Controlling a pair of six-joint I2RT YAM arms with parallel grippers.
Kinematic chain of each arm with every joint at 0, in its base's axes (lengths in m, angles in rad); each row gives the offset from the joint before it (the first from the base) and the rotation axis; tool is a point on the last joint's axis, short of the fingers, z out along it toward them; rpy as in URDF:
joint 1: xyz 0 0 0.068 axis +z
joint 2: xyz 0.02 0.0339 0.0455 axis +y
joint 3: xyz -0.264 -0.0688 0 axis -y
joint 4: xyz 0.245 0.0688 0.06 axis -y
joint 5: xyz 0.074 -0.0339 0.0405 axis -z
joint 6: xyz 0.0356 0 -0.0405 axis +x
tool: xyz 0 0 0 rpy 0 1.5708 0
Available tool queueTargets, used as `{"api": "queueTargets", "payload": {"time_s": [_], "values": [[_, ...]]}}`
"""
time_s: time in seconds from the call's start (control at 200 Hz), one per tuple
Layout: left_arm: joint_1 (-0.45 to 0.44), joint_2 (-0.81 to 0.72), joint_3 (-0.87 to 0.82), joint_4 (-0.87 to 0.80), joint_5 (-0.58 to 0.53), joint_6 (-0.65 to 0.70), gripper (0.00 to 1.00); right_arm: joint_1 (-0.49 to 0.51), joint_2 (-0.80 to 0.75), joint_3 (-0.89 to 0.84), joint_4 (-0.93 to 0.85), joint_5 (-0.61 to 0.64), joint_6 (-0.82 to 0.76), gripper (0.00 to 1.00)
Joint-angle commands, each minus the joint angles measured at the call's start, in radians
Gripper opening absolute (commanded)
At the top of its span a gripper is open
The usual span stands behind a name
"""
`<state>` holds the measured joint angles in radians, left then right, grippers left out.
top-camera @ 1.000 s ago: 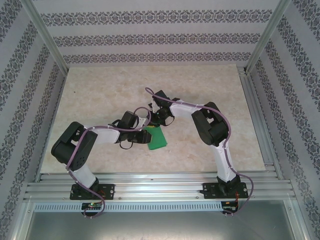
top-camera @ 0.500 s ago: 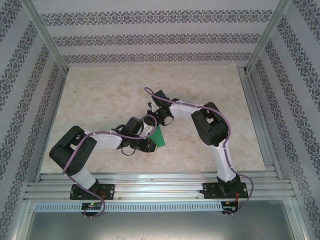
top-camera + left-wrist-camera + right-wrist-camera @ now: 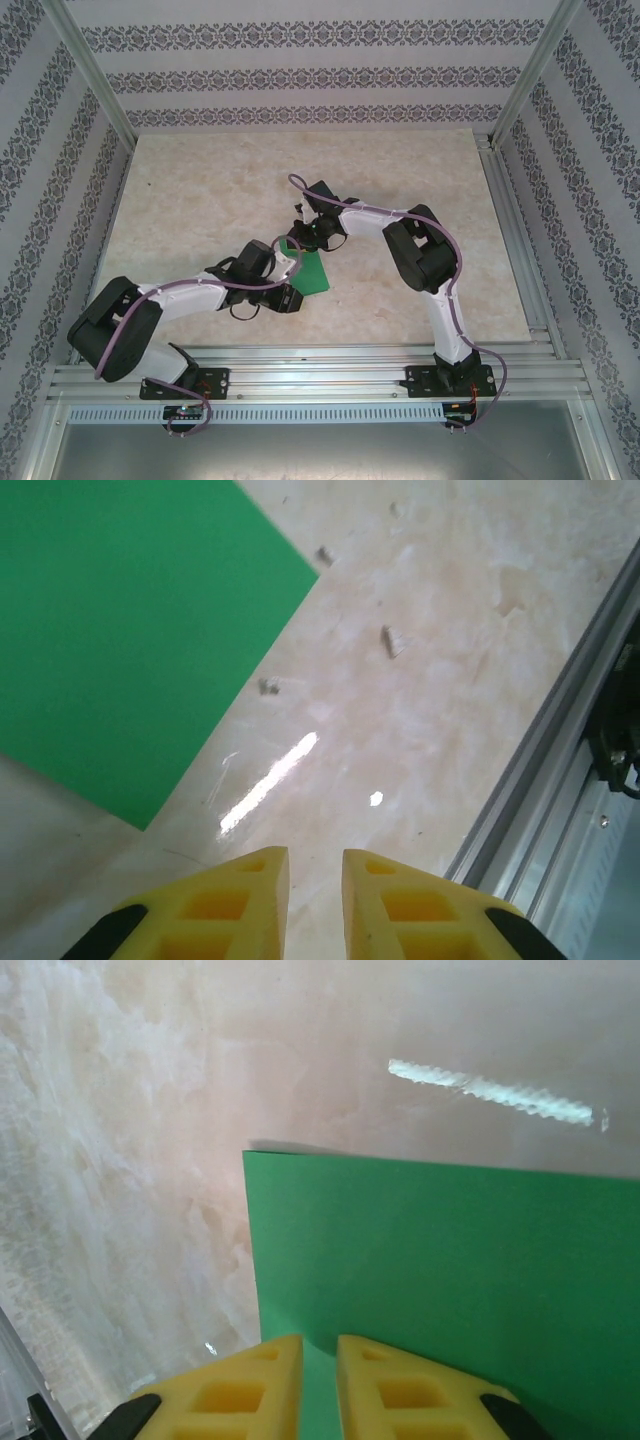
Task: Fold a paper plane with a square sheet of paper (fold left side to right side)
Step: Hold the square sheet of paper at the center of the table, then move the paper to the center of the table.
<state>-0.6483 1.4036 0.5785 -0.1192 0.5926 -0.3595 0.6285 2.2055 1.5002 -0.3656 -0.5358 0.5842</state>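
Square sheet of paper (image 3: pixel 312 272) lies on the pale marbled tabletop (image 3: pixel 200 190), near-centre, between the two wrists. Right gripper (image 3: pixel 318 1360) over its edge, jaws a slit apart with green in the gap, pinch or not unclear; left gripper (image 3: pixel 315 880) just beside the sheet over bare table, jaws narrowly parted, empty. Glare streaks on the surface; aluminium rails (image 3: pixel 320 365) along the near edge, striped patterned wallpaper (image 3: pixel 300 75) around.

The square sheet of paper (image 3: pixel 120 630) looks matt and smooth, the marbled surface (image 3: pixel 430 700) is glossy with glare, there's matt yellow plastic on the left hand (image 3: pixel 316 865), and a brushed metal rail (image 3: pixel 540 780) at right.
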Motion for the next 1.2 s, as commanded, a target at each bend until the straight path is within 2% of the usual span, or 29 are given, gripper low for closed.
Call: {"api": "queueTargets", "payload": {"time_s": [0.0, 0.215, 0.32, 0.415, 0.475, 0.57, 0.789, 0.964, 1.194], "values": [[0.012, -0.095, 0.079, -0.083, -0.052, 0.013, 0.22, 0.000, -0.064, -0.014, -0.015, 0.085, -0.011, 0.23], [0.079, -0.223, 0.101, -0.145, -0.139, -0.019, 0.28, -0.029, -0.229, -0.079, -0.024, 0.113, -0.037, 0.34], [0.094, -0.245, 0.086, -0.146, -0.206, -0.043, 0.37, -0.052, -0.308, -0.142, -0.035, 0.126, -0.050, 0.40], [0.113, -0.228, 0.070, -0.142, -0.251, -0.099, 0.46, -0.070, -0.365, -0.215, -0.041, 0.125, -0.058, 0.46], [0.127, -0.195, 0.064, -0.123, -0.240, -0.135, 0.53, -0.073, -0.390, -0.267, -0.034, 0.125, -0.057, 0.49], [0.156, -0.113, 0.073, -0.088, -0.211, -0.190, 0.55, -0.075, -0.416, -0.348, 0.002, 0.121, -0.045, 0.50], [0.176, 0.102, 0.133, 0.009, -0.144, -0.248, 0.51, -0.082, -0.460, -0.486, 0.085, 0.119, -0.005, 0.50], [0.176, 0.230, 0.190, 0.018, -0.160, -0.252, 0.46, -0.085, -0.491, -0.544, 0.094, 0.112, 0.005, 0.50], [0.164, 0.359, 0.295, 0.017, -0.124, -0.205, 0.34, -0.098, -0.552, -0.615, 0.090, 0.117, 0.012, 0.49]]}}
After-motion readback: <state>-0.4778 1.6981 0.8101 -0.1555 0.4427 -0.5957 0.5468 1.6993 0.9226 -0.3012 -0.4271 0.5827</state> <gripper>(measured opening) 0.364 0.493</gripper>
